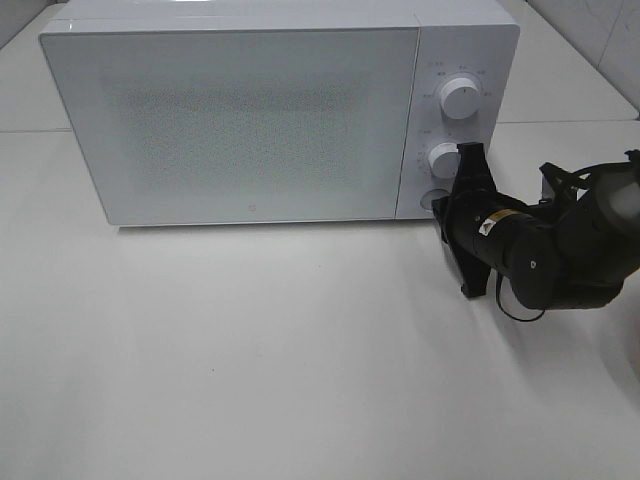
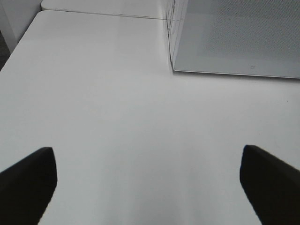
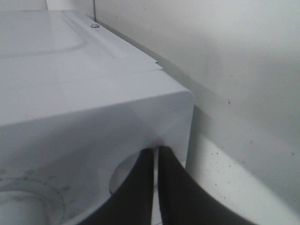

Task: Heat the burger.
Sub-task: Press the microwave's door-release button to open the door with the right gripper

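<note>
The burger is out of view in every frame. A white microwave (image 1: 250, 110) stands at the back of the table with its door closed. My right gripper (image 1: 440, 203) is shut, its tips against the round button (image 1: 432, 198) at the bottom of the control panel. In the right wrist view the two dark fingers (image 3: 140, 187) press together, and the right gripper (image 3: 153, 151) meets that button (image 3: 121, 176) near the microwave's (image 3: 70, 70) corner. Over bare table, the left gripper (image 2: 149, 183) is open with nothing between its fingers (image 2: 28, 183); it is outside the exterior high view.
Two white knobs, the upper knob (image 1: 460, 98) and the lower knob (image 1: 444, 160), sit above the button. The white table (image 1: 250, 350) stretches in front of the microwave. The microwave's front corner (image 2: 234, 37) shows ahead of the left gripper.
</note>
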Controlling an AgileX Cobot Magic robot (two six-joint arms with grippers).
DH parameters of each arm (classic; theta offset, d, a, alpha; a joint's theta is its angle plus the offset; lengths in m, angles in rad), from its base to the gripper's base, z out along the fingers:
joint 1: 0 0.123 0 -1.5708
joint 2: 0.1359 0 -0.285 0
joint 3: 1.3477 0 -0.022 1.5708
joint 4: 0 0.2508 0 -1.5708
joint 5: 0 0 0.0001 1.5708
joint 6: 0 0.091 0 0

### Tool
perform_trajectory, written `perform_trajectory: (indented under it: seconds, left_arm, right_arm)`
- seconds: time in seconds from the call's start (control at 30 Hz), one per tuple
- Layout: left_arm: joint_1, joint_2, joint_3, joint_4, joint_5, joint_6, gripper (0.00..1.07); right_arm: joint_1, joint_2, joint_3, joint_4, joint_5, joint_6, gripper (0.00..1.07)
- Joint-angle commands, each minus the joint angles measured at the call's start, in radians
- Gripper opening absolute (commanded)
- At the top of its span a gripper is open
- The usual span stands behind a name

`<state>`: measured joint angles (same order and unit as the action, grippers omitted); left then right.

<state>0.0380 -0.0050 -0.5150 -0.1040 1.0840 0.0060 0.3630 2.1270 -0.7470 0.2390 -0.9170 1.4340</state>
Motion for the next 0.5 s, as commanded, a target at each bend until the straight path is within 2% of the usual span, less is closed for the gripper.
perform_trajectory:
  seconds: [0.03, 0.27, 0.5]
  left_arm:
    - [-0.001, -0.013, 0.001, -0.003, -0.018, -0.001, 0.98]
    - [-0.001, -0.013, 0.001, -0.003, -0.018, -0.001, 0.98]
    - [-0.001, -0.013, 0.001, -0.003, -0.018, -0.001, 0.98]
  right_arm:
    - [-0.005, -0.006, -0.019, 0.016, -0.139, -0.007, 0.0]
    - [-0.005, -0.007, -0.019, 0.006, -0.361, -0.005, 0.0]
    - [-0.005, -0.011, -0.02, 0.063, -0.377, -0.006, 0.0]
